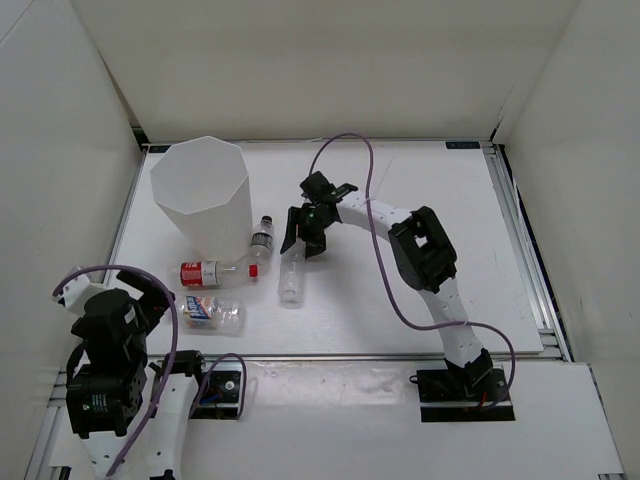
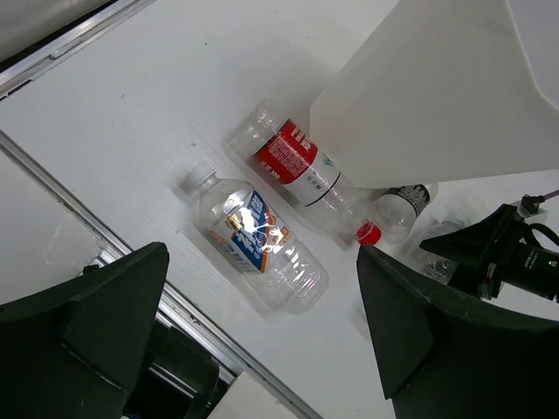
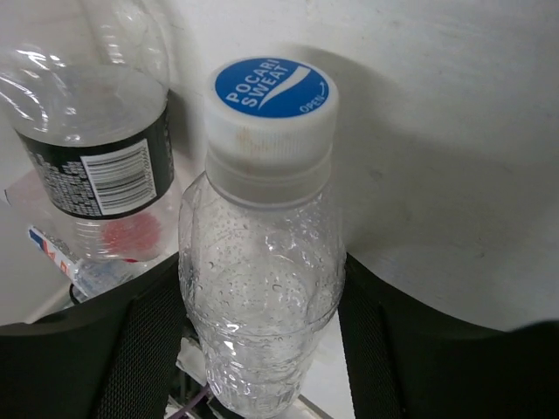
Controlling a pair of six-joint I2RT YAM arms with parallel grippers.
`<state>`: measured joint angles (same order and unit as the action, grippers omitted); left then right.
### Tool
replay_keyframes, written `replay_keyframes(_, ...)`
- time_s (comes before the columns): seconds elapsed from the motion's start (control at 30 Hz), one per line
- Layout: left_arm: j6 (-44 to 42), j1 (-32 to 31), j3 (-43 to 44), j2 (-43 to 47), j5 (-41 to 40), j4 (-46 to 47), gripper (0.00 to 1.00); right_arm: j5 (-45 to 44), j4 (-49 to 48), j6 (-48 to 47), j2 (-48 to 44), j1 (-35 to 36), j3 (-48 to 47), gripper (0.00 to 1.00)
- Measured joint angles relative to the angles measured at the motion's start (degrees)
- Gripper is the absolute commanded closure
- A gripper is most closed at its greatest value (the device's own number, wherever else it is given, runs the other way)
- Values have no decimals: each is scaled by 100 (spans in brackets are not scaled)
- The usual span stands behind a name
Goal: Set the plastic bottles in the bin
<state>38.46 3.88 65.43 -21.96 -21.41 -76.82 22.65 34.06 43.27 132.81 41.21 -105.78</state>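
Top external view: the left pincer [image 1: 115,288] hangs with its fingers wide apart. The tall white bin [image 1: 200,195], with flat sides, stands on the desk [image 1: 450,200]. By it are the red-label bottle [image 1: 210,272], the colourful-label bottle [image 1: 212,313] and the black-label bottle [image 1: 262,238]. The right pincer [image 1: 305,238] seems clamped on the clear plain bottle [image 1: 291,278].

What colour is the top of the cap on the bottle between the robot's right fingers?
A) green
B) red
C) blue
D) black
C: in the right wrist view, the cap of the bottle between the fingers of the right gripper has a blue top with white writing.
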Motion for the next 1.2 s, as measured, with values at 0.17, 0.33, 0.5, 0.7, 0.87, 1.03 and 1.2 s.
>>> replay_keyframes(0.17,-4,0,-7,-17,101,0,0,31,-46,-17,-520,-144,595,51)
replay_keyframes(0.33,258,-74,-221,-4,586,72,0,308,-118,-9,-1827,-686,501,50)
replay_keyframes(0.5,828,-245,-669,-66,1034,125,0,608,-658,35,-1805,-986,-2570,50)
replay_keyframes(0.7,1261,-391,-905,-448,1139,-17,0,778,-2094,70,-1628,-540,-3849,47)
replay_keyframes(0.87,997,-402,-903,-850,1161,-20,0,122,-2374,-560,-881,221,-3877,41)
replay_keyframes(1.03,710,-402,-874,-1309,1189,-33,0,-796,-2400,-1340,-186,850,-3781,1)
replay_keyframes(1.2,658,-402,-817,-1432,1187,-35,0,-1449,-2356,-1974,-302,1056,-3683,1)
